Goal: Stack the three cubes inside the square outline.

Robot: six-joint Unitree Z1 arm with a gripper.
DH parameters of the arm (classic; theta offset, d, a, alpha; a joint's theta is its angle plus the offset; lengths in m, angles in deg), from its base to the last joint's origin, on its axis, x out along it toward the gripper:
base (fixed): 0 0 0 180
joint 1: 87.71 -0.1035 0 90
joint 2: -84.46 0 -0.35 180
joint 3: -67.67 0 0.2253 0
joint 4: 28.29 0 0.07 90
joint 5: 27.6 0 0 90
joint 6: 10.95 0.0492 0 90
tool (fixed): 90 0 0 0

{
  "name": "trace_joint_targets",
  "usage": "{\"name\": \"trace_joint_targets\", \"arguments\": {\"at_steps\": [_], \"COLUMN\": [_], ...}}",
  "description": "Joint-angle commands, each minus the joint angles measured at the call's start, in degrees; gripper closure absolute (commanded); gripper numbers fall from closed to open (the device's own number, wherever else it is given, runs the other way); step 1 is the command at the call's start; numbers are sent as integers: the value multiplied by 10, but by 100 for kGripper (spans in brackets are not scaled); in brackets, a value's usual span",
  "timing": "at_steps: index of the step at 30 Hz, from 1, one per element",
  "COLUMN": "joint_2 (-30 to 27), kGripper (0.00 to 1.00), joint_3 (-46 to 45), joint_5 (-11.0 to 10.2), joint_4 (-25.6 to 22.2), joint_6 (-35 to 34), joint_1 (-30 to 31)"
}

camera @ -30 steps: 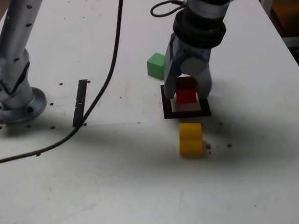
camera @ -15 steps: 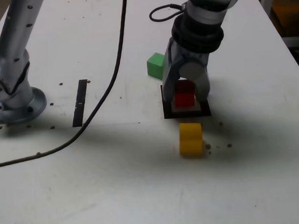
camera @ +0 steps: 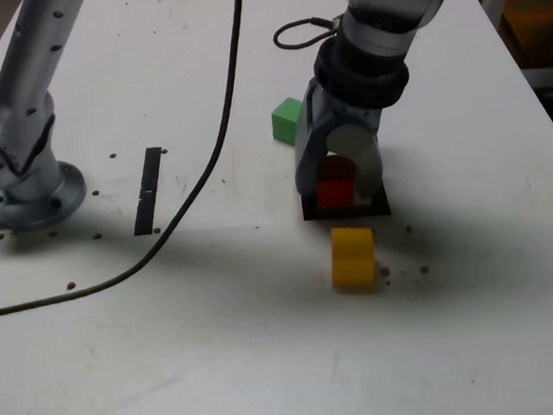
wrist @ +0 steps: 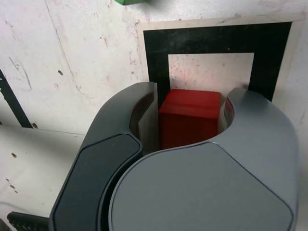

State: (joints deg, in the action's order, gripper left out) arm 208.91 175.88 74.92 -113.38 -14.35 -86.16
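Note:
The red cube (camera: 335, 189) (wrist: 189, 115) sits on the white centre of the square outline (camera: 309, 211) (wrist: 156, 67). My gripper (camera: 338, 199) (wrist: 192, 95) reaches down over it, one jaw on each side. The wrist view shows only a thin sliver of gap between each jaw and the cube, though the gripper is about half open. In the exterior view, the yellow cube (camera: 352, 256) lies just in front of the outline, nearer the camera. The green cube (camera: 288, 121) rests behind the outline to that view's left, and its edge (wrist: 130, 1) also shows in the wrist view.
A straight black strip (camera: 148, 188) (wrist: 9, 101) lies to the exterior view's left of the outline. A black cable (camera: 206, 146) runs across the table past it. The arm's base (camera: 23, 182) is bolted at the far left. Small dark specks dot the white tabletop.
The gripper has come down with the red cube, which now rests on the square's centre. The jaws have eased slightly apart from it. The yellow and green cubes have not moved.

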Motion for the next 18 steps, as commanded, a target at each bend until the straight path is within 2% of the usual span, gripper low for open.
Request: {"name": "trace_joint_targets", "arguments": {"at_steps": [1, 6, 11, 15, 18], "joint_2": [5, 4, 0, -16, -49], "kGripper": [40, 31, 27, 26, 26], "joint_3": [-2, 2, 4, 10, 16], "joint_5": [2, 3, 1, -13, -39], "joint_4": [-1, -1, -2, -22, -63], "joint_6": [0, 0, -1, -11, -34], "joint_1": [-1, -1, -1, -1, -3]}}
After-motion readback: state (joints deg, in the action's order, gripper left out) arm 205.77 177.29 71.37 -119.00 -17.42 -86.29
